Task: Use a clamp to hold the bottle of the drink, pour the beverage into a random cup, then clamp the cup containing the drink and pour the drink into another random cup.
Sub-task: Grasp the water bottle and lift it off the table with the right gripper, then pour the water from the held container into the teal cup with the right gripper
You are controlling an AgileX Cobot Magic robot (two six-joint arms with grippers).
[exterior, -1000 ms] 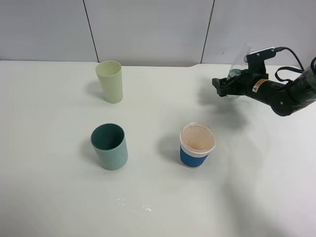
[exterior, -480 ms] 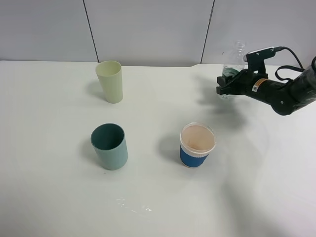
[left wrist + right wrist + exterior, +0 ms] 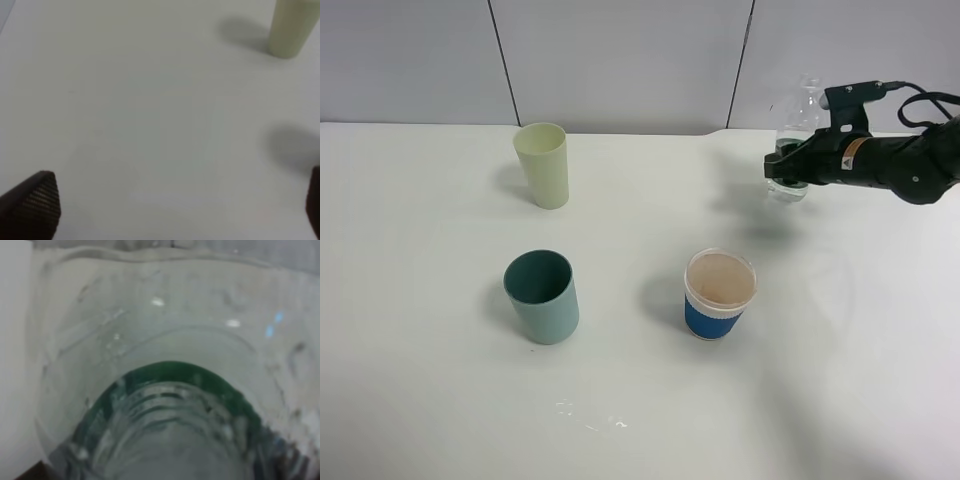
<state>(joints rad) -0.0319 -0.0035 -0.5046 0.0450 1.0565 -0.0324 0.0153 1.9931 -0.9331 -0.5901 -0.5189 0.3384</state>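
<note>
Overhead: right gripper [image 3: 782,170] clamped on bottle [image 3: 802,120], upright, far right of table [image 3: 420,400]. Teal cup [image 3: 542,297] near left, blue cup [image 3: 719,294] near centre, yellow cup [image 3: 543,165] far left; all upright, well apart. Left wrist: left gripper [image 3: 172,205] spread wide above table, holding nothing; yellow cup beyond. Right wrist: bottle fills view, green label band showing; jaws hidden behind it.
</note>
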